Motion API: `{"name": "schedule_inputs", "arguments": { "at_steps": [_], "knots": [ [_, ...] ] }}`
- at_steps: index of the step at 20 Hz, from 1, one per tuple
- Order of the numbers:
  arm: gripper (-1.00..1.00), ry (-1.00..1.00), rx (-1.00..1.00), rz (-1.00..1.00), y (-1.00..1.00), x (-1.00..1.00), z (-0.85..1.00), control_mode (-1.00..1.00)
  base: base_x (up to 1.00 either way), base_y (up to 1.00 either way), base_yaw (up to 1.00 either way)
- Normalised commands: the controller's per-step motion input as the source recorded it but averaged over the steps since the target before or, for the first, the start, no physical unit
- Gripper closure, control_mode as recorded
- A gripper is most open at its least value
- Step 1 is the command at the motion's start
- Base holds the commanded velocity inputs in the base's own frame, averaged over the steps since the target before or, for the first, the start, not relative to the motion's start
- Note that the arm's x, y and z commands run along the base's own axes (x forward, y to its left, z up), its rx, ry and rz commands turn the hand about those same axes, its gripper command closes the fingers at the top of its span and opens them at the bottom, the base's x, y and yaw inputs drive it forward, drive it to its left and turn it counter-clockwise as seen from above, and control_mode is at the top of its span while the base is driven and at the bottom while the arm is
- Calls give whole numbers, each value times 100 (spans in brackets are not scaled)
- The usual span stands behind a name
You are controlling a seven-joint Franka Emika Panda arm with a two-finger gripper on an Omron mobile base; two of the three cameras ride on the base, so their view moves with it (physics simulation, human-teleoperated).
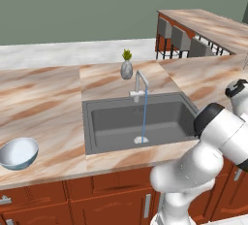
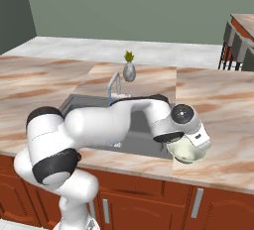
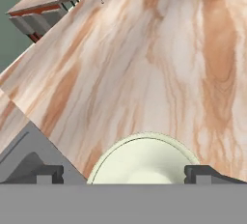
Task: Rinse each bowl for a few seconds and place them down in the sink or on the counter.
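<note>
A: We see one long marble-patterned counter [image 1: 43, 98] over red-brown cabinets [image 1: 97, 200], with one dark grey sink [image 1: 116, 122] set into it. How many bowls do we count?

B: Two. One pale blue-white bowl [image 1: 18, 152] sits on the counter well left of the sink. One cream-green bowl [image 2: 186, 150] is at the gripper [image 3: 123, 174], over the counter just right of the sink's corner.

A: One faucet [image 1: 141, 84], with a thin stream of water [image 1: 144, 117] falling to the drain. One grey vase [image 1: 126, 68] with a plant stands behind it.

B: In the hand view we see the two fingertips [image 3: 47, 173] wide apart with the cream-green bowl between them; we cannot tell whether they grip it

A: Three stools [image 1: 181, 39] stand by the far counter
</note>
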Motion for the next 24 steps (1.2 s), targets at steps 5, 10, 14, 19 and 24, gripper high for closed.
{"name": "schedule_inputs", "arguments": {
  "at_steps": [5,10,14,19,24],
  "knots": [
    [-100,-4,0,14,-7,-2,46,-100,0,0,0],
    [-100,0,0,11,2,-18,70,-100,0,0,0],
    [-100,2,0,8,16,-35,64,-100,0,0,0],
    [-100,1,-3,7,29,-51,39,-100,0,0,0],
    [-100,0,-7,7,42,-55,26,-100,0,0,0]
  ]
}}
